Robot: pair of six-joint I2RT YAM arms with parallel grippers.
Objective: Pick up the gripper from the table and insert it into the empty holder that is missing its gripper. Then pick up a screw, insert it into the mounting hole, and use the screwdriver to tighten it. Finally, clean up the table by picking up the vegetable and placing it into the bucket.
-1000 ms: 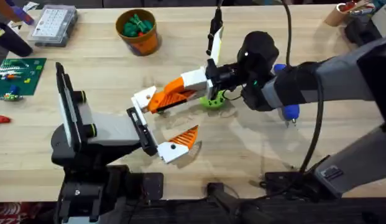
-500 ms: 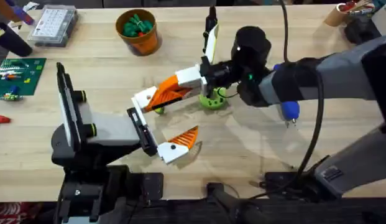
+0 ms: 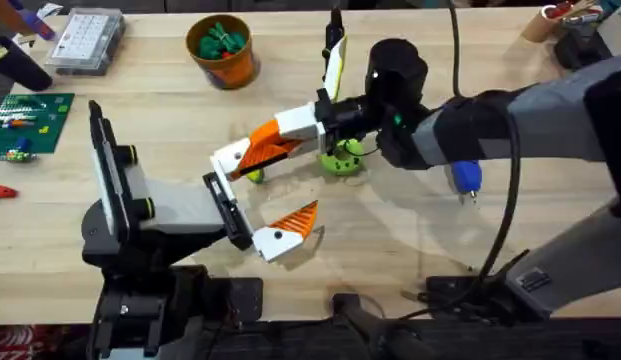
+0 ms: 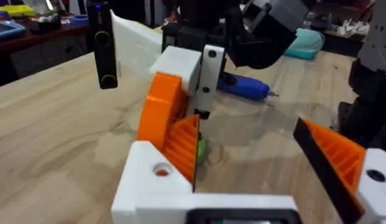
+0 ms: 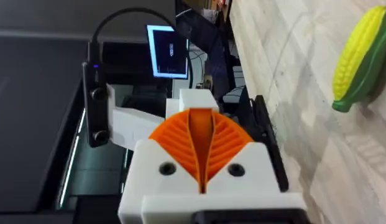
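Note:
The white-and-orange gripper finger (image 3: 233, 158) lies with its white base at the far end of the black holder (image 3: 228, 205) on my left arm. My right gripper (image 3: 262, 150) reaches across from the right and is shut on nothing, beside its orange ribbed tip (image 4: 183, 146). The matching finger (image 3: 285, 232) sits at the holder's near end, so my left gripper (image 3: 285, 190) stands wide open. The blue screwdriver (image 3: 460, 178) lies partly under my right arm. A yellow-and-green corn vegetable (image 5: 357, 59) lies on the table (image 3: 390, 240) partly under my right gripper. The orange bucket (image 3: 227, 60) stands at the back.
A clear parts box (image 3: 85, 40) sits at the back left. A green circuit board (image 3: 28, 120) lies at the left edge. Green pieces lie in the bucket. Clutter (image 3: 570, 20) fills the back right corner. My right arm spans the table's right half.
My right gripper has shifted a little to the left and away, still shut and empty. The left arm and holder have not moved.

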